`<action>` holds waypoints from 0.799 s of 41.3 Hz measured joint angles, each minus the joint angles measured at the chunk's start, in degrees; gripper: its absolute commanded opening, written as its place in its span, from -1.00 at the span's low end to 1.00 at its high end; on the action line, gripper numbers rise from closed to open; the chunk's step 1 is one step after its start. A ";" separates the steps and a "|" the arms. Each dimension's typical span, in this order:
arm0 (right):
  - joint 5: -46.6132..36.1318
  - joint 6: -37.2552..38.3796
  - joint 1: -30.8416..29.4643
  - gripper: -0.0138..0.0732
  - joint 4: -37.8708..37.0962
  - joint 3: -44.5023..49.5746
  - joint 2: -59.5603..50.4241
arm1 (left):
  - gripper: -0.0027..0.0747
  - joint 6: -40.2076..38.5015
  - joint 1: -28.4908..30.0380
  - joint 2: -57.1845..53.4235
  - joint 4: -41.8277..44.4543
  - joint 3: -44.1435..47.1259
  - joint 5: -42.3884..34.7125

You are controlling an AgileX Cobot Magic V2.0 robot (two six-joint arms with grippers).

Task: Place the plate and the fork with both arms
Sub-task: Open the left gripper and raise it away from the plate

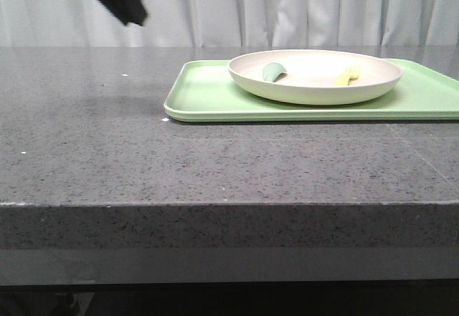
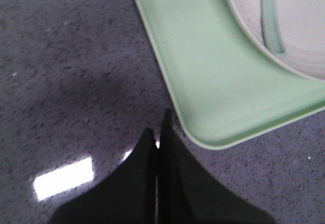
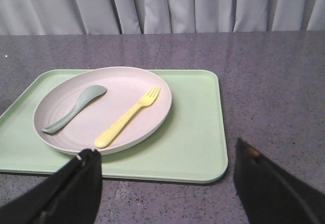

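Left gripper (image 2: 158,142), fingers pressed together on nothing, hangs over the grey speckled stone desk (image 1: 107,151) beside the flat light-green tray (image 1: 208,94); right gripper (image 3: 165,183) gapes empty. Round cream-white plate (image 1: 315,90) sits on the tray near the middle, holding the pale-yellow plastic fork (image 3: 127,118) and teal rounded utensil (image 3: 76,107). White curtain (image 1: 287,8) behind.

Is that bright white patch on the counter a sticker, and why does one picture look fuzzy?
Left wrist view: the patch is glare reflected off the glossy counter; the whole view is soft, the left tool a dark blur. Right wrist view: the fork and plate are sharp.
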 measured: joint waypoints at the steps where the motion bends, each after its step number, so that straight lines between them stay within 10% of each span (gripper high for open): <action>1: 0.00 0.00 0.00 0.61 0.00 0.00 0.00 | -0.98 0.00 0.49 -2.29 0.16 2.75 -1.24; 33: 5.14 0.00 0.52 0.61 3.83 -9.84 15.68 | -0.98 0.00 9.38 -57.55 0.89 66.68 -50.42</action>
